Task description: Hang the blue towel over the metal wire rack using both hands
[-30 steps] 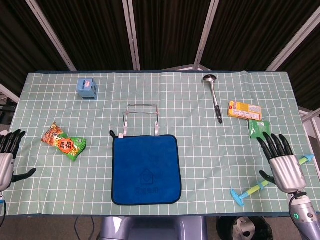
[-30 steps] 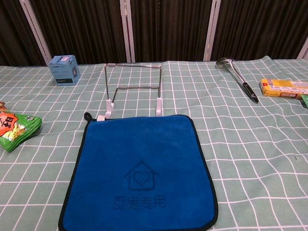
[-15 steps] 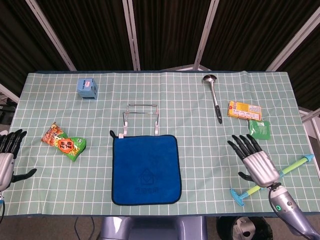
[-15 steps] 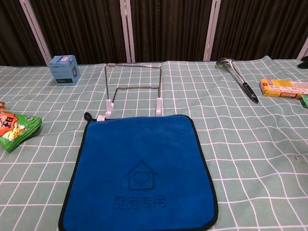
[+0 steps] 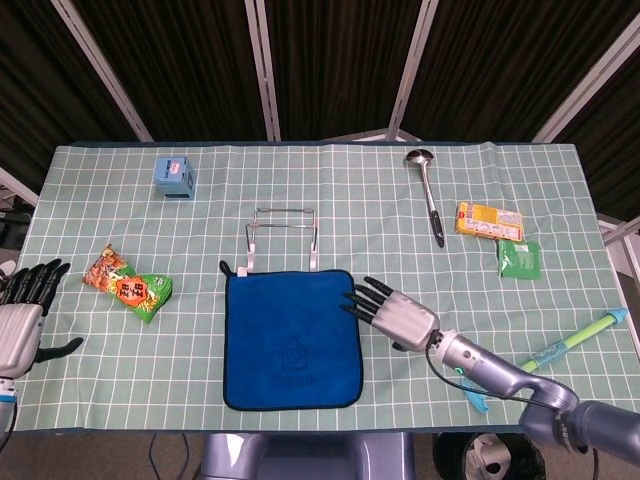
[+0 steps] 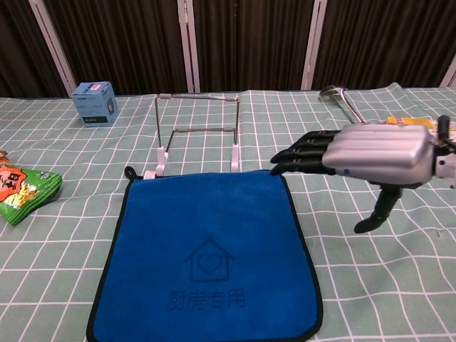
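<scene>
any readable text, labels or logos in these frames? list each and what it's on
"厨房专用", under an embossed house-and-heart outline: on the blue towel, readable in the chest view.
Light blue cardboard box: dark label on its front, too small to read.
Orange and green snack packet: large printed characters, too blurred to read.
Yellow and orange flat packet: print too small to read.
Small green sachet: print too small to read.

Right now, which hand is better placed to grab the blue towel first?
The right hand: its fingers are spread at the blue towel's right edge. The left hand sits far off at the table's left edge.
</scene>
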You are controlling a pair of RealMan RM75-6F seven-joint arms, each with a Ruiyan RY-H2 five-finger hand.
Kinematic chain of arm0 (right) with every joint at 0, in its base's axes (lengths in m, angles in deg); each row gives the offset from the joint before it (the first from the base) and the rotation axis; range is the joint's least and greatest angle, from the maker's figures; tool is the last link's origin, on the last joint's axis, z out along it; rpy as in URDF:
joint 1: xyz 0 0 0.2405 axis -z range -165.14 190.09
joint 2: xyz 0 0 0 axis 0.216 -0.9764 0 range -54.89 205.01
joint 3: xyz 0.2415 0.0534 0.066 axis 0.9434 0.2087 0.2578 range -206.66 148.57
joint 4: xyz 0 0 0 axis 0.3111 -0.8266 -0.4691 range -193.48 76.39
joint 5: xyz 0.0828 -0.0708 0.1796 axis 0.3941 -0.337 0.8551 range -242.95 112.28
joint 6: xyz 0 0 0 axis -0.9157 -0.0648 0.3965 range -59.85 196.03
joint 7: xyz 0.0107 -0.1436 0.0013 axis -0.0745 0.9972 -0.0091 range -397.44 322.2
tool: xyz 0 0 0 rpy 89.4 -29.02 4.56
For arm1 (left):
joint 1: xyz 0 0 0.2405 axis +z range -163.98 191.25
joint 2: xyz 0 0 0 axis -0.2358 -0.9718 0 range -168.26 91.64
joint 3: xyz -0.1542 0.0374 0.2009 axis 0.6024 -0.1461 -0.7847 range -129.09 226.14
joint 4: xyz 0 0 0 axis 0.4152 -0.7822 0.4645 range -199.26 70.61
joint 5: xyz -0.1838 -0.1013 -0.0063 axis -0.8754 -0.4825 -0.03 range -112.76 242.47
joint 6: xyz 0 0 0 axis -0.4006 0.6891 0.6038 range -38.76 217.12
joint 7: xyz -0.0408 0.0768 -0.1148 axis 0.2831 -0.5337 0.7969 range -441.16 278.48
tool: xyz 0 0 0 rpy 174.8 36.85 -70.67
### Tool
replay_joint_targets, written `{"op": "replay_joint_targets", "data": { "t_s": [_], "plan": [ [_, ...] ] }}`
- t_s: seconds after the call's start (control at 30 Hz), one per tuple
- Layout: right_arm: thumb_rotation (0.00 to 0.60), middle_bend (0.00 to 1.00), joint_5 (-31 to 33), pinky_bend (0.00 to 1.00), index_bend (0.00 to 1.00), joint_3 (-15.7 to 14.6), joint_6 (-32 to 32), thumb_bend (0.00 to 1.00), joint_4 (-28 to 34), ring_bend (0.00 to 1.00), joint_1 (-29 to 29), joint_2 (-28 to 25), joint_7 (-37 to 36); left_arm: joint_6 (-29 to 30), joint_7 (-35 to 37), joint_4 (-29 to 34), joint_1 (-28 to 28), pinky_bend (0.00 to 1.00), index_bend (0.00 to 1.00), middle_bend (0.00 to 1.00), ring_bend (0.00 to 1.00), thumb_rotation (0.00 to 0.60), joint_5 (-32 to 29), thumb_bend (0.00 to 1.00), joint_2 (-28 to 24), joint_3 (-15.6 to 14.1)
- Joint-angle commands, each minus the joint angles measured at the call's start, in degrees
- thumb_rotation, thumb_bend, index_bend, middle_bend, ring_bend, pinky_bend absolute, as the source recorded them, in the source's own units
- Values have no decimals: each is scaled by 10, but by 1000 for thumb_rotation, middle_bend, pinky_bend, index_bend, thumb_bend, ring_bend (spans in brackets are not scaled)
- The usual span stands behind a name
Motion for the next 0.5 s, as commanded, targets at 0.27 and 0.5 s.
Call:
{"op": "replay_joint_targets", "data": {
  "t_s": [0.27,0.5],
  "plan": [
    [600,0,16,0,0,9,-40,200,-79,0,-63,83,16,-18,2,-6,-7,0,0,0,0,600,-14,59,-1,4],
    [600,0,23,0,0,-2,-35,200,-122,0,-81,117,2,-40,14,-12,-15,0,0,0,0,600,-21,60,-6,5]
  ]
}}
